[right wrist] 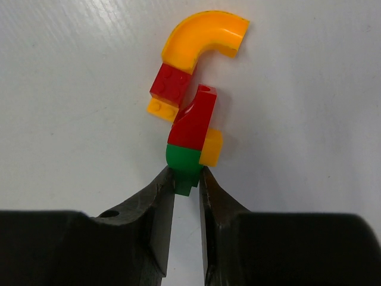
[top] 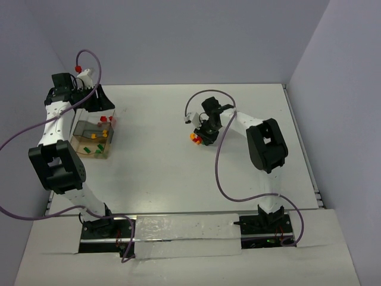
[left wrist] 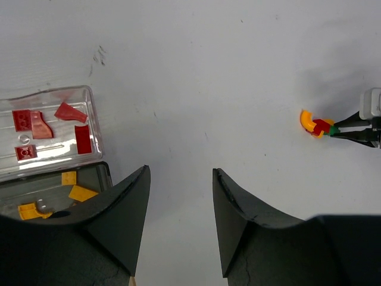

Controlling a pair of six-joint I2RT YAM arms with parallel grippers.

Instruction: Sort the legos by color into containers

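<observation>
A clump of joined legos lies on the white table: a curved orange-yellow piece (right wrist: 199, 39), a red brick (right wrist: 171, 83), a red slope (right wrist: 193, 122) and a green lego (right wrist: 183, 161) at its near end. My right gripper (right wrist: 186, 176) is shut on the green lego, with both tips against its sides. From above, the clump (top: 193, 137) sits mid-table under that gripper (top: 202, 136). The containers (top: 92, 138) stand at the left. One tray (left wrist: 89, 110) holds red legos, and the tray beside it (left wrist: 104, 173) holds orange-yellow ones. My left gripper (left wrist: 181, 173) hangs open beside them, holding nothing.
Green bricks lie in the nearest tray (top: 89, 149) of the row. The left arm's purple cable (top: 89, 59) loops above the trays. The right arm's cable (top: 223, 167) trails over the table toward its base.
</observation>
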